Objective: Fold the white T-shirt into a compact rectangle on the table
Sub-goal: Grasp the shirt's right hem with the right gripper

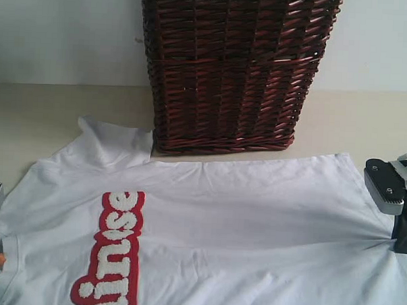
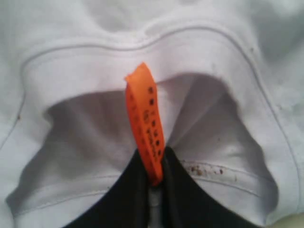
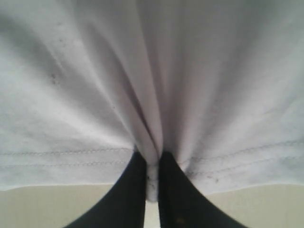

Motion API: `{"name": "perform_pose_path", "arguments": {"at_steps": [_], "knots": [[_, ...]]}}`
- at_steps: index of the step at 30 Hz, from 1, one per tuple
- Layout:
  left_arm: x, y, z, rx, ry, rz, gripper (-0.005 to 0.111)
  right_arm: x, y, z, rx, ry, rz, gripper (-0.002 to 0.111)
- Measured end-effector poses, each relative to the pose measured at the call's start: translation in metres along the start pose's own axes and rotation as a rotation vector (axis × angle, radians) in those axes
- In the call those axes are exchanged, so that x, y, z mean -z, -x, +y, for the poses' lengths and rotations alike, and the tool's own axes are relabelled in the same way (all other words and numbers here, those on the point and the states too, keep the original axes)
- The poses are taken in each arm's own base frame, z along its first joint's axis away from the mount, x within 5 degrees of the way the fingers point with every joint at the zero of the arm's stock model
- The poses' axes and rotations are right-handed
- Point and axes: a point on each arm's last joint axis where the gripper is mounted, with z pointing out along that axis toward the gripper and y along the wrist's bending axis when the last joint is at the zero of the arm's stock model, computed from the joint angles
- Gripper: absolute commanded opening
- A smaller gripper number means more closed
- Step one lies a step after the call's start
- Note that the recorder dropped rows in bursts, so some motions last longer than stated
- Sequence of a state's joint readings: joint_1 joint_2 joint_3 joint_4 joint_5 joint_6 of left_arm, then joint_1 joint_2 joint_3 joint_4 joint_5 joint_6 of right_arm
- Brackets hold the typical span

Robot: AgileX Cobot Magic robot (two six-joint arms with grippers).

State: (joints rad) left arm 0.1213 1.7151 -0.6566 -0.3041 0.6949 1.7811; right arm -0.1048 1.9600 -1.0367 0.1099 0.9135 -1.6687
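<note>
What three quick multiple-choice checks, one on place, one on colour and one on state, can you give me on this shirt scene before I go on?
1. Where does the wicker basket stand?
A. On the table, beyond the white T-shirt
B. On the shirt's letters
C. Hanging from an arm

2. What colour is the collar tag?
A. Blue
B. Orange
C. Green

3. How is the right claw?
A. Open above the table
B. Shut on the shirt's hem
C. Shut on the basket

Answers:
1 A: its base sits on the table behind the shirt's far edge.
2 B: the left wrist view shows an orange loop.
3 B: fabric bunches between its closed fingers at the stitched hem.
</note>
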Motion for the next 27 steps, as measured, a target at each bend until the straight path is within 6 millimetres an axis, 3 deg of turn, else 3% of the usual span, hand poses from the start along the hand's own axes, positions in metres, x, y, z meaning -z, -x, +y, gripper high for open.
{"name": "perform_pose_path", "arguments": {"at_steps": [21,27], "knots": [[0.0000,0.0000,0.0000,0.000,0.000,0.000,0.000,0.0000,0.0002,0.0000,-0.001,0.000,-0.002,0.000],[0.0000,0.0000,0.0000,0.000,0.000,0.000,0.000,0.0003,0.0061,-0.0009,-0.060,-0.008,-0.075,0.000]]}}
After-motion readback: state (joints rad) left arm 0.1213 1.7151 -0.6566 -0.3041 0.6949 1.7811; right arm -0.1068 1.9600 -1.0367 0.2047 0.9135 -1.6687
